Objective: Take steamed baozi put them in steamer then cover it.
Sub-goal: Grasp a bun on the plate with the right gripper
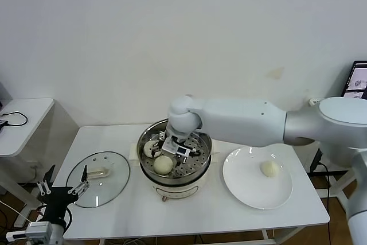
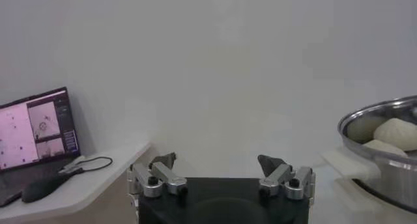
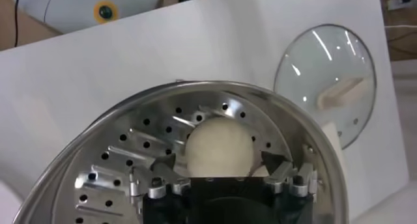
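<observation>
Baozi: one bun point(image 1: 163, 164) sits on the perforated tray at the near side of the steamer point(image 1: 202, 163); in the R wrist view the same bun point(image 3: 219, 147) lies on the tray between the fingertips, w/ gaps visible on both sides, so not gripped. A second bun point(image 1: 150, 149) shows partly at the steamer's left side, partly hidden by the right gripper. In the L wrist view two pale buns point(image 2: 397, 135) show above the steamer rim. One more bun point(image 1: 269, 168) rests on the white plate point(image 1: 246, 190), right of the steamer, well apart from it.

Steamer: centre of white table point(image 1: 189, 213), uncovered, shiny steel wall, white base.

Cover point(image 1: 98, 179): glass lid lies flat on table left of steamer, just beside it, cream handle up. Also seen in R wrist view point(image 3: 329, 82).

Right gripper point(image 1: 175, 148): inside the steamer, over the tray, pointing down; jaws apart, straddling the near bun, nothing clamped point(image 3: 219, 161).

Left gripper point(image 1: 62, 189): parked high at the table's near-left corner, just beside the cover's edge; jaws spread wide, nothing between them point(image 2: 218, 167).

Surroundings: small side table point(image 1: 23, 121) w/ cable at far left; monitor point(image 1: 356, 80) at far right edge.
</observation>
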You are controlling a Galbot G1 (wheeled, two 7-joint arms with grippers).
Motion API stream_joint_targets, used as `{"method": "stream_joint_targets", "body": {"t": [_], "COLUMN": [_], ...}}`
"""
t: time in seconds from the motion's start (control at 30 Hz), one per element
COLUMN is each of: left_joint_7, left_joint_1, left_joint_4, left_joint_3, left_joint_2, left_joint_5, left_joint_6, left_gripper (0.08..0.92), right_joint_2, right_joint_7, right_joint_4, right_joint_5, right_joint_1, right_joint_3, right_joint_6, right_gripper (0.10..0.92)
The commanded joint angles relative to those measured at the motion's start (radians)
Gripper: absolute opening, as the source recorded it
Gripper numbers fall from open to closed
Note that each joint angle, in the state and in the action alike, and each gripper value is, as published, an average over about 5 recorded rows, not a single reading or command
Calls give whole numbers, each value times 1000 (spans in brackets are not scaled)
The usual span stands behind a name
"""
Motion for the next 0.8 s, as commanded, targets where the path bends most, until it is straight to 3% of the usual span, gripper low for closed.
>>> {"method": "stream_joint_targets", "body": {"t": [0.03, 0.43, 0.8], "left_joint_7": [1, 2, 4], "left_joint_1": [-2, -16, -19], "left_joint_4": [0, 1, 9], "left_joint_3": [2, 26, 53], "left_joint_2": [3, 30, 51], "left_joint_5": [0, 4, 13], "left_joint_6": [1, 2, 3], "left_gripper": [823, 823, 823], "right_joint_2": [-172, -615, -959], "right_joint_7": [-38, -87, -63], "right_joint_4": [74, 232, 338], "right_joint_5": [57, 166, -3], "right_joint_1": [94, 85, -258], "right_joint_3": [46, 132, 366], "right_joint_6": [-39, -382, -438], "right_gripper": [822, 823, 823]}}
